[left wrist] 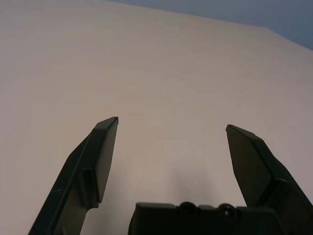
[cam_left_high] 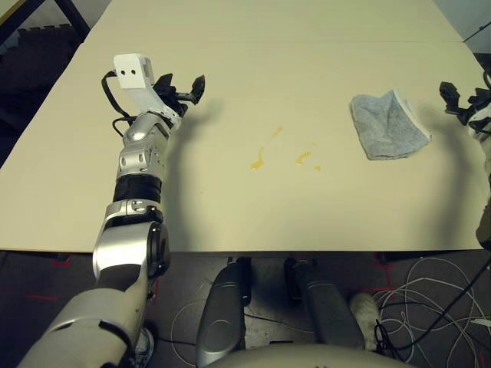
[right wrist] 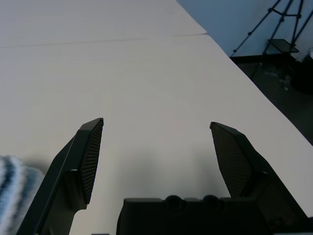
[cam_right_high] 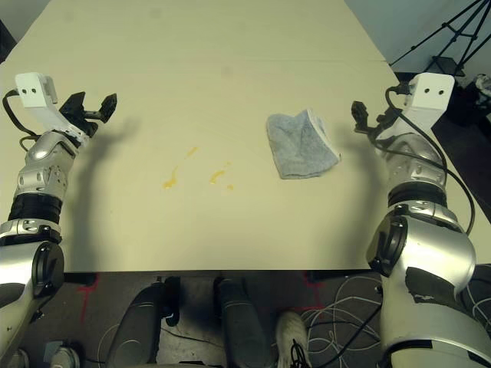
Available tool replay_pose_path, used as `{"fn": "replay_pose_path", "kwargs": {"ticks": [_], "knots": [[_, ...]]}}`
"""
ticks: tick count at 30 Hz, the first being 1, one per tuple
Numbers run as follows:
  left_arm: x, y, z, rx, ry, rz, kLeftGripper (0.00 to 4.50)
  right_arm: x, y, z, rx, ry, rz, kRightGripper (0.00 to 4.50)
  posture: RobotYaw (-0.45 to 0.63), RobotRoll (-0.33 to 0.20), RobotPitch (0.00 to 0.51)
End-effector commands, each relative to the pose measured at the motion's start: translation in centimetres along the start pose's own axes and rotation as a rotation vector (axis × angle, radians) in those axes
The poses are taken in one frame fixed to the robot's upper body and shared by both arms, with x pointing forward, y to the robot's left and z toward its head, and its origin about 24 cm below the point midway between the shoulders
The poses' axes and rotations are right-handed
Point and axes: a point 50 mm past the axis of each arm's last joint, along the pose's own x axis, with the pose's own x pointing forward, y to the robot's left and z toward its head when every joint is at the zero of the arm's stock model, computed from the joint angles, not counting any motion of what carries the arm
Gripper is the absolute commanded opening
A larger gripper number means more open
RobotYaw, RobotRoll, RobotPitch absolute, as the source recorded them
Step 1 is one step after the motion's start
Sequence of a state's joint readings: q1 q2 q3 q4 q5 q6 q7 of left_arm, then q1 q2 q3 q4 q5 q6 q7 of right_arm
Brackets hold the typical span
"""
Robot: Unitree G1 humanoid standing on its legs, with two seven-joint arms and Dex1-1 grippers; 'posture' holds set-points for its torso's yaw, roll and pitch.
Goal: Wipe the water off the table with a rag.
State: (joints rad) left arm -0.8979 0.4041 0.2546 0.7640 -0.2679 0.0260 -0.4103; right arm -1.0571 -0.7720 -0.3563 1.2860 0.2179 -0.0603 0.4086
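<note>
The right tool [cam_right_high: 360,119] hovers with fingers spread wide and empty just beside the crumpled light-grey terry rag [cam_right_high: 301,144], likely lined up to grasp it. The left tool [cam_left_high: 184,88], also wide, waits apart. Small yellowish-orange water drops [cam_left_high: 258,159] lie mid-counter [cam_left_high: 230,215] between them.

Fuzzy grey terry rag [cam_right_high: 301,143], smooth matt beige table [cam_right_high: 230,46], matt black end effector fingers [right wrist: 84,156]
</note>
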Motion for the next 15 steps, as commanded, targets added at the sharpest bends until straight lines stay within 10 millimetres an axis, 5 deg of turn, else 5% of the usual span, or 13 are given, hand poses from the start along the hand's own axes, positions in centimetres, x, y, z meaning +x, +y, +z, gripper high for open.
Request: {"fn": "replay_pose_path", "kwargs": {"ticks": [1,3,8,15], "knots": [[-0.4,0.3,-1.2,-0.010,0.050,0.009,4.50,-0.6,-1.0,-1.1,0.017,0.037,-0.028,4.48,0.00,0.000,0.278],[-0.3,0.3,-0.9,-0.005,0.055,-0.005,4.50,-0.7,-1.3,-1.2,0.057,0.047,-0.036,4.48,0.00,0.000,0.274],[0.1,0.1,3.3,0.012,0.062,-0.268,4.50,-0.5,-1.2,1.1,0.344,0.108,0.039,4.48,0.01,0.000,0.257],[-3.3,-1.5,8.4,0.087,0.306,-0.784,4.50,-1.9,-0.2,2.2,0.488,0.411,0.287,4.48,0.00,0.000,0.246]]}}
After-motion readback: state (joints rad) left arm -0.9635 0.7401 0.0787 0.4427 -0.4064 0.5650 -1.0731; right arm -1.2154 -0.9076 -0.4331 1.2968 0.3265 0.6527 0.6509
